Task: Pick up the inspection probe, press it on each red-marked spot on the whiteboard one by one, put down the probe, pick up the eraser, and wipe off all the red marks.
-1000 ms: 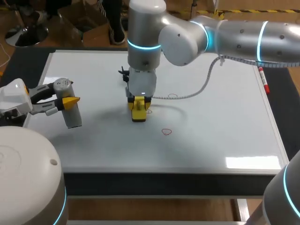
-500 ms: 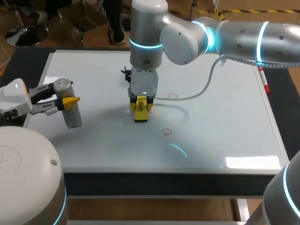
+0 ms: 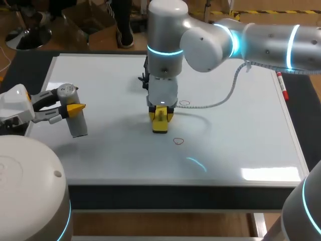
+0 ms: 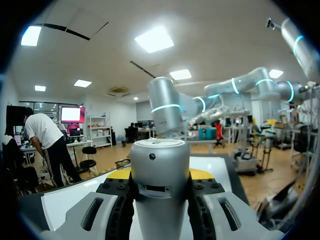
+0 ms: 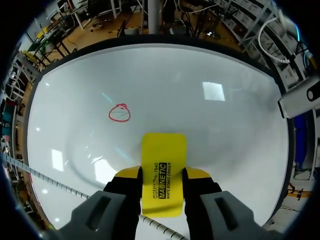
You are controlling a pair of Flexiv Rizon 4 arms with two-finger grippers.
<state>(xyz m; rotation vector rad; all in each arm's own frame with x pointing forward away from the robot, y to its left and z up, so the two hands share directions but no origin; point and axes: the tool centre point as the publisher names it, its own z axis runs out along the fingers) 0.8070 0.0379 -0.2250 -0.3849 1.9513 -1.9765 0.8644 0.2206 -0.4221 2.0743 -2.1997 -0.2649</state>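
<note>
My right gripper (image 3: pixel 160 119) pinches the yellow eraser (image 5: pixel 163 150) between both fingers, pointing straight down at the middle of the whiteboard (image 3: pixel 241 135). The near red circle (image 3: pixel 178 141) lies just right of it, and the far red circle (image 3: pixel 184 103) is beyond. That arm reaches in from the right, wrist vertical. At the left edge, my left gripper (image 3: pixel 70 107) is clamped on the silver inspection probe (image 3: pixel 75 120), which it holds roughly upright.

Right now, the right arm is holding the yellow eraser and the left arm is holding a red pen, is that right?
Not quite. The left gripper is holding the silver inspection probe, not a red pen; the left wrist view shows it clearly. The right gripper does hold the yellow eraser.
</note>
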